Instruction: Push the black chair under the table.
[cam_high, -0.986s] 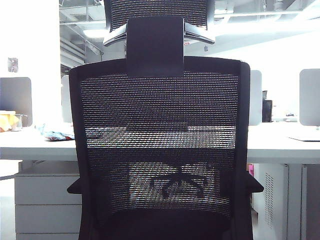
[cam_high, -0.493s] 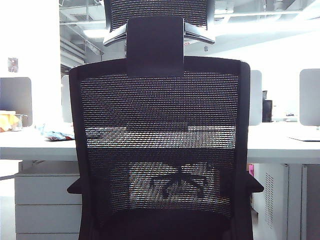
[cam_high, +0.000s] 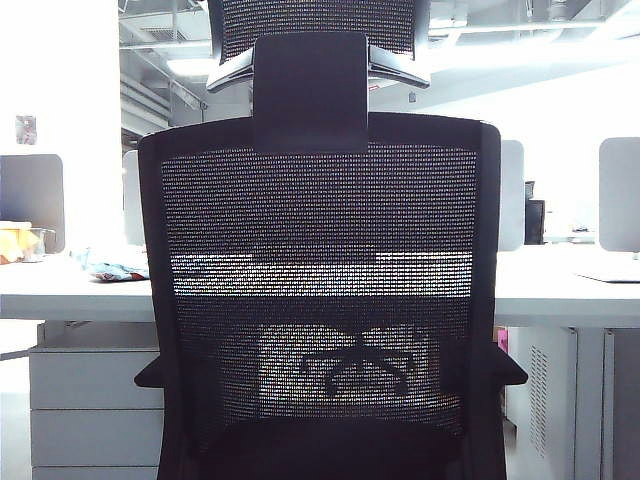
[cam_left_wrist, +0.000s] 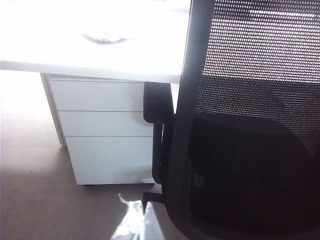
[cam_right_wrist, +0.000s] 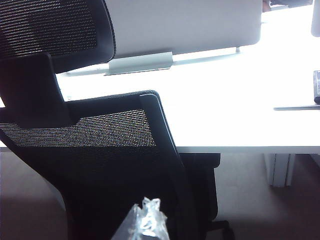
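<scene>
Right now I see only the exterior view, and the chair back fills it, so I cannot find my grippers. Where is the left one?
Observer: The left gripper is beside the outer frame of the chair, low down. Only its shiny tip shows, so I cannot tell whether it is open.
Operator: And the right one?
Observer: The right gripper is in front of the mesh back, below its upper corner. I cannot tell whether it touches.
Operator: Is the chair at the table?
Observer: Its left armrest sits just below the front edge of the table, next to the drawers.
</scene>
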